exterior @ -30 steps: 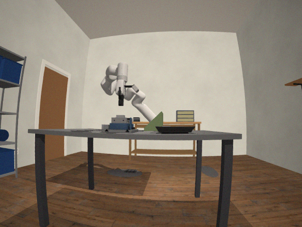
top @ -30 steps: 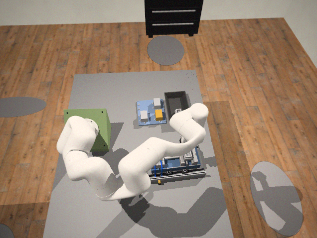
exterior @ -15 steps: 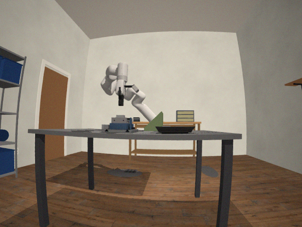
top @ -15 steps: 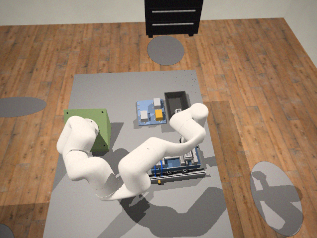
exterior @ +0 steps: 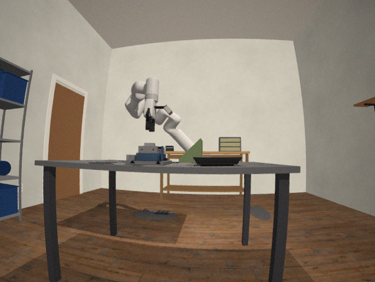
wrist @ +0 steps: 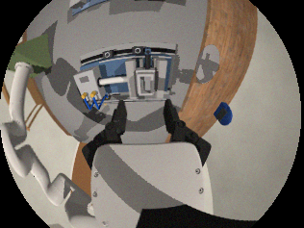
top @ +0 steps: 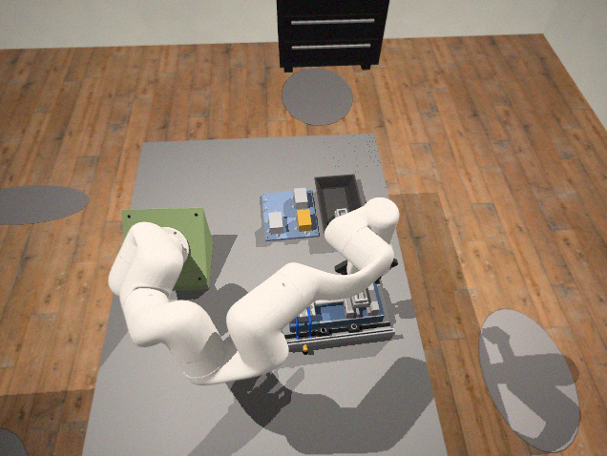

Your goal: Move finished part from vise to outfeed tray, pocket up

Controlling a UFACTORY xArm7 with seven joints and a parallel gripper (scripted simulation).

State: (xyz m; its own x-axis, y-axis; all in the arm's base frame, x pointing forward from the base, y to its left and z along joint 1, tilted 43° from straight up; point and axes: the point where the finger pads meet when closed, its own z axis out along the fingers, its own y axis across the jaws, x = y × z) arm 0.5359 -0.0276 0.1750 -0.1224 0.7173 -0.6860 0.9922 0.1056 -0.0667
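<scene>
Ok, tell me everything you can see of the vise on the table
The vise is a blue body on a grey base plate with a slotted rail along its front edge, sitting flat on the grey table near its right side. Light grey jaws clamp a pale grey part between them. Thin blue lines run down its left end, and a small yellow knob sticks out in front. The gripper hangs above it, fingers open, touching nothing.
</scene>
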